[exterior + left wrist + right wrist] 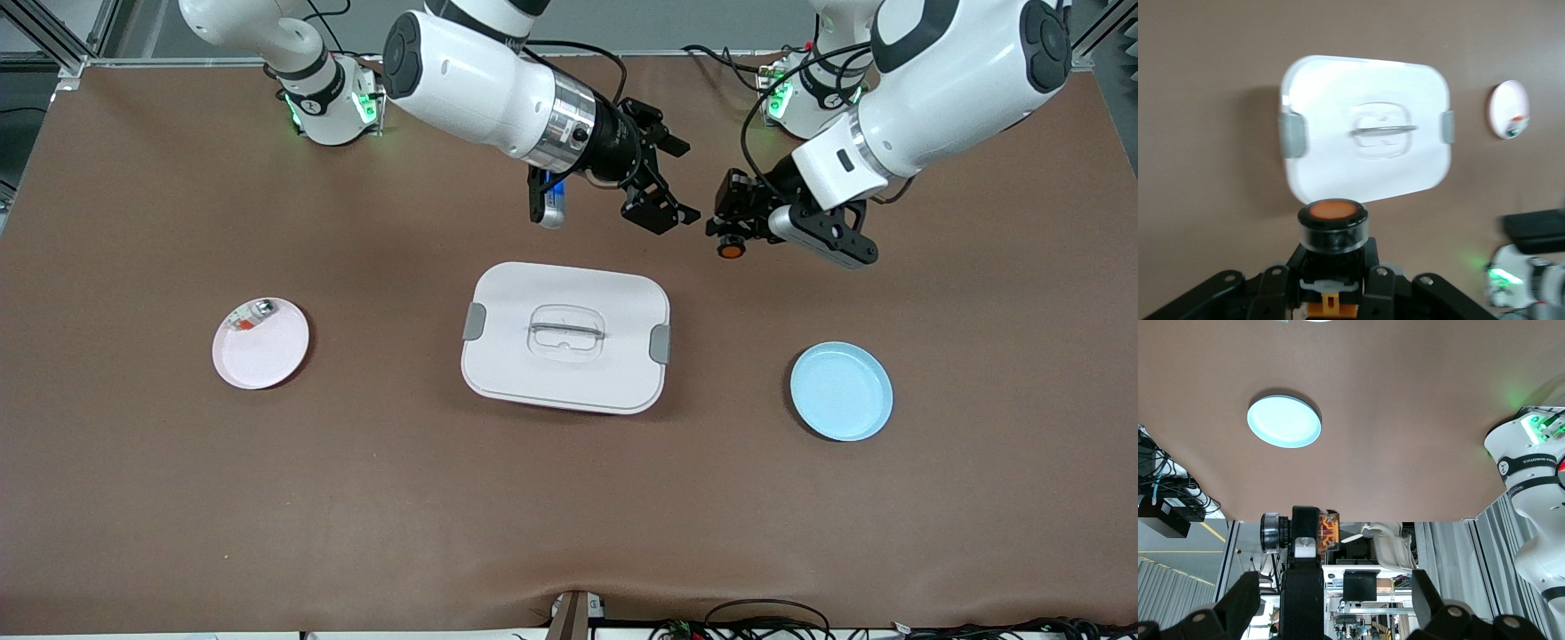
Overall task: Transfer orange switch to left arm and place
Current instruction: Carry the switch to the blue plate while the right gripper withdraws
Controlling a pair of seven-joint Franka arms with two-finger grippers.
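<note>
Orange switch (731, 250) is clamped in my left gripper (734, 233), right gripper (665, 182) spread apart, so I'd swing wide of the box (565, 338) toward the blue plate (841, 391).

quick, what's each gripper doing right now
Left gripper: shut on the small orange push-button switch, in the air.
Right gripper: open, empty, beside it.

Left gripper (1331, 293) fingertips: hidden under the orange switch (1333, 223), lower body cut off by frame edge.
Right gripper (1338, 607) fingers: spread wide, tips in frame.
Pink plate (261, 343) contents: small clear-and-silver part (250, 316), detail too small to tell.
Both arms (498, 89): upper links cut off at top of front view.
Box (1365, 127): outline blurred in left wrist view.
</note>
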